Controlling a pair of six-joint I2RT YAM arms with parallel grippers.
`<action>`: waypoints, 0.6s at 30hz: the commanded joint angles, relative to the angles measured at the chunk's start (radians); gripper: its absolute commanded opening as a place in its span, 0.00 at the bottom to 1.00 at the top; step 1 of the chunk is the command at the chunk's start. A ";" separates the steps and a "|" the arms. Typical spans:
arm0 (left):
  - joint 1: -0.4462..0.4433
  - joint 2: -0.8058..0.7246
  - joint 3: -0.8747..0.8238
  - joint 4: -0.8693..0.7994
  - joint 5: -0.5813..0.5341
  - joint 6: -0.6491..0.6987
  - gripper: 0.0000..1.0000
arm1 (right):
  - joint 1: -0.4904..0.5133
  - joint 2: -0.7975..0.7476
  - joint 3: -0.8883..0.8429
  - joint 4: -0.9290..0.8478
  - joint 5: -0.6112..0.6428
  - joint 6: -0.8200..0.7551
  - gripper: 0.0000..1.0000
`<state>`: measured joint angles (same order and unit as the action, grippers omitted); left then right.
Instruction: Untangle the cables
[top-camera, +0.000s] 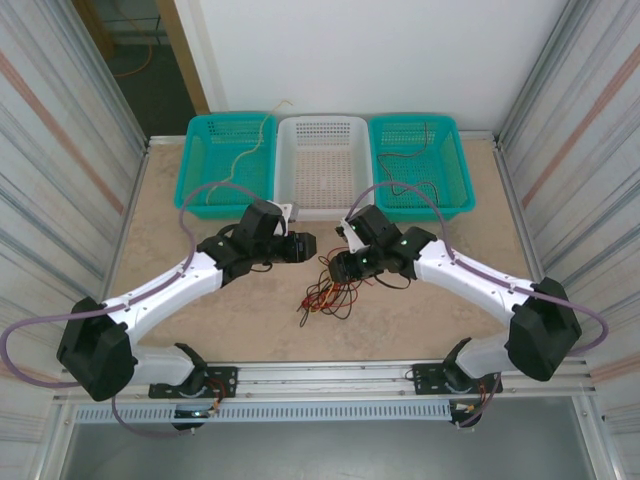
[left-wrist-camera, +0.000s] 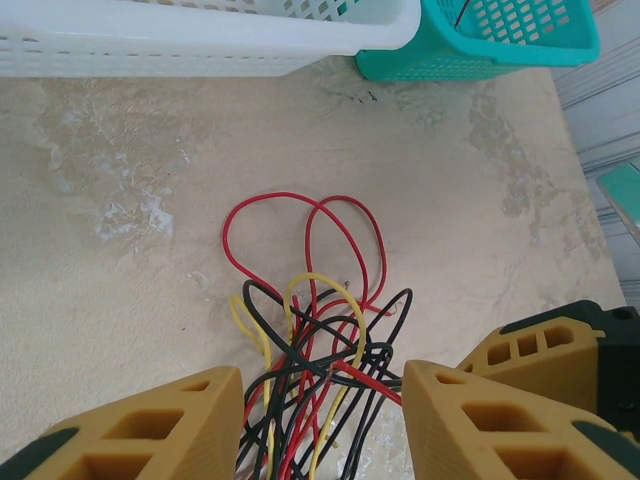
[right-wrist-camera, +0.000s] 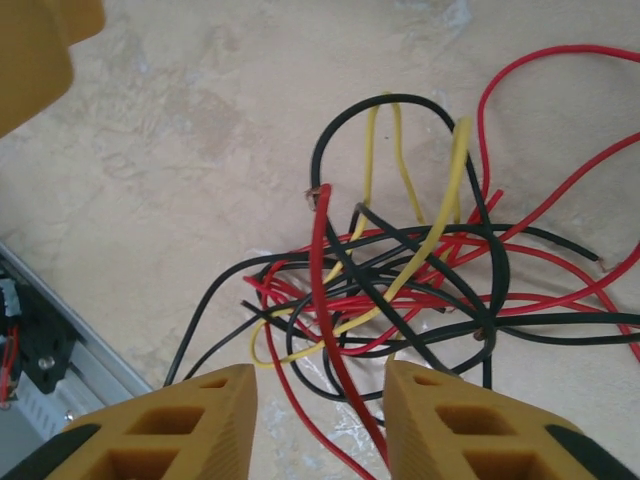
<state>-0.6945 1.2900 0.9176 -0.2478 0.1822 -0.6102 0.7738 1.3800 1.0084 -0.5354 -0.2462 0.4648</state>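
Cables (top-camera: 325, 290), thin red, black and yellow wires tangled, lie just before the white perforated plastic basket (top-camera: 322, 207); left gripper (left-wrist-camera: 322, 390) and right gripper (right-wrist-camera: 320, 390) (both yellow-fingered) are half-open, clamping nothing, only the right one straddling strands.

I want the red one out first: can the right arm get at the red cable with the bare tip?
Probably yes: that red cable runs between the right gripper's open fingers, lying over the other cables, with nothing covering it.
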 joint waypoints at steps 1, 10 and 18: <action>0.009 -0.011 0.006 0.013 0.007 -0.011 0.46 | -0.001 0.017 0.001 0.010 0.023 0.015 0.31; 0.011 -0.024 0.002 0.005 0.000 0.009 0.46 | -0.001 0.016 0.006 0.008 0.027 0.020 0.11; 0.012 -0.078 -0.029 0.113 0.051 0.022 0.46 | 0.002 -0.112 0.122 0.003 -0.070 0.028 0.00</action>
<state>-0.6930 1.2591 0.9054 -0.2096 0.1993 -0.6052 0.7731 1.3434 1.0439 -0.5335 -0.2649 0.4828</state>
